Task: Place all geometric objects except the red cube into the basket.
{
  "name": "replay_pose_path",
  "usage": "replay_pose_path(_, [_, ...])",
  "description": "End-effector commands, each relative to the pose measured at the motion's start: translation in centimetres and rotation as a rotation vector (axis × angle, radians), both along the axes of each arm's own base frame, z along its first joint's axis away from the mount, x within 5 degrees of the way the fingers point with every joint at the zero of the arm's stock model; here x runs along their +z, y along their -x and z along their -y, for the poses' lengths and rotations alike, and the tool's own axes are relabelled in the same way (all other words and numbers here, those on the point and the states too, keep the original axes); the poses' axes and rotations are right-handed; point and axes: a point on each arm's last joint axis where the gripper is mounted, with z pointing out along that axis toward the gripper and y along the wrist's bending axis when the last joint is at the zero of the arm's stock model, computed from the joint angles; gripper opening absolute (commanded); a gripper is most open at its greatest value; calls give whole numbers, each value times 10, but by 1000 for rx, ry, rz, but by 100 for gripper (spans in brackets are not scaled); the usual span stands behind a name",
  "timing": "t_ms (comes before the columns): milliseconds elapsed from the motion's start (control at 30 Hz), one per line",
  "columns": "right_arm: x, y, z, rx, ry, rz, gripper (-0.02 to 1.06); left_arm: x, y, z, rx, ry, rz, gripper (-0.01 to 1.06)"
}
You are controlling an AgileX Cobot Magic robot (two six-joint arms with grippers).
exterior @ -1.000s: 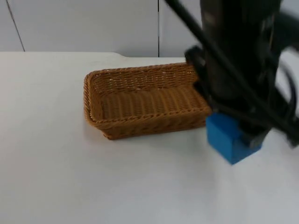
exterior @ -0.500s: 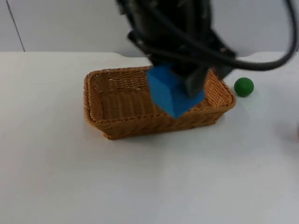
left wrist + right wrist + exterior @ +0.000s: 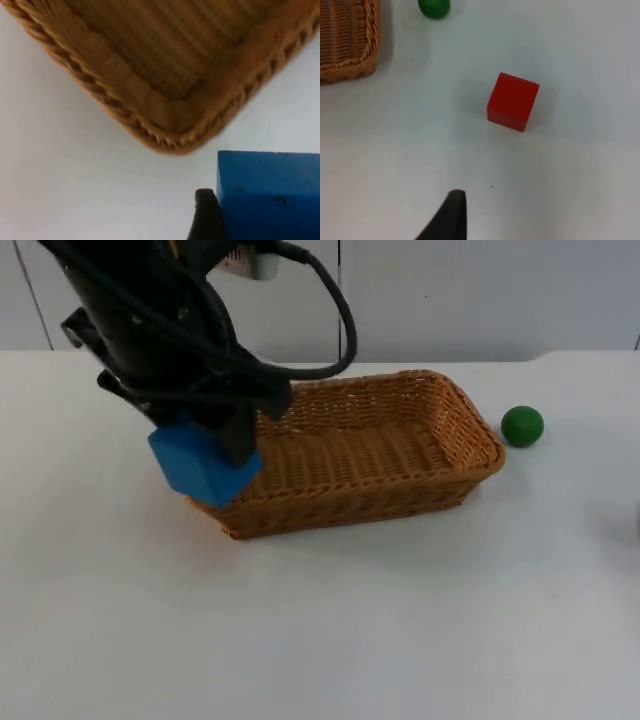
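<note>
A blue block point(image 3: 203, 464) hangs in the air at the left near corner of the wicker basket point(image 3: 470, 435), with my left gripper point(image 3: 226, 436) shut on it. In the left wrist view the blue block point(image 3: 270, 195) sits just outside the basket's corner point(image 3: 165, 117), over white table. A green ball point(image 3: 522, 426) lies on the table to the right of the basket. My right gripper point(image 3: 451, 216) waits above the table, with the red cube point(image 3: 512, 101) ahead of it and the green ball point(image 3: 434, 7) farther off.
The basket's inside holds nothing that I can see. The left arm point(image 3: 150, 310) reaches down over the basket's left end. White table point(image 3: 320, 640) stretches open in front of the basket, and the grey wall stands behind it.
The left arm has carried the blue block from the right of the basket, across above it, to its left end. The green ball has come into sight.
</note>
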Motion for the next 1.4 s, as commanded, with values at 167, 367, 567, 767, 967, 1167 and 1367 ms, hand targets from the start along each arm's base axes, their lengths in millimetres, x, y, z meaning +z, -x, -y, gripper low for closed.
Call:
replay_pose_path(167, [1, 0, 2, -7, 4, 9, 105, 5, -13, 7, 19, 97, 129, 0])
replay_pose_path(367, [1, 0, 2, -7, 4, 8, 105, -17, -40, 20, 13, 81, 123, 0])
replay_pose_path(567, [1, 0, 2, -7, 4, 7, 105, -34, -77, 37, -4, 59, 145, 0])
replay_pose_path(767, [1, 0, 2, -7, 4, 7, 105, -57, -106, 48, -25, 8, 160, 0])
replay_pose_path(967, [1, 0, 2, -7, 4, 7, 105, -85, -116, 50, -36, -50, 125, 0])
replay_pose_path(1167, [1, 0, 2, -7, 4, 7, 105, -95, -116, 51, -27, -51, 100, 23])
replay_pose_path(1367, [1, 0, 1, -8, 2, 9, 105, -94, -113, 51, -9, -37, 68, 77])
